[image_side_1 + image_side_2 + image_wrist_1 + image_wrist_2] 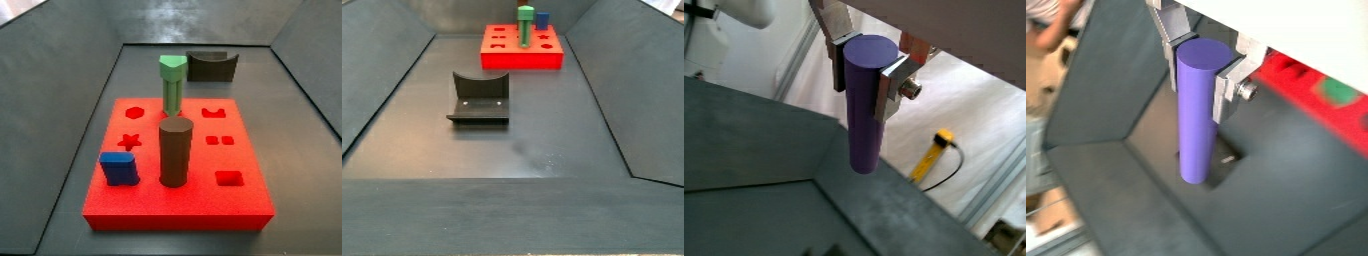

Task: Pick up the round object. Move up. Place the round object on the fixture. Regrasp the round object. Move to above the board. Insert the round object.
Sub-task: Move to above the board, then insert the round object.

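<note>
My gripper (866, 70) is shut on the round object, a slim purple cylinder peg (863, 115), near its top end. The peg hangs upright between the silver fingers in both wrist views (1194, 120). Below its lower end a wrist view shows the dark fixture (1225, 160) on the grey floor. The red board (1309, 84) lies off to one side there. In both side views the board (181, 180) (523, 50) and the fixture (211, 65) (478, 97) show, but neither the gripper (1203, 72) nor the peg does.
On the board stand a green-topped hexagonal peg (174, 85), a thick dark brown cylinder (174, 152) and a blue block (119, 168). Sloping grey bin walls (382, 90) ring the floor. A yellow tool (935, 155) lies outside the bin.
</note>
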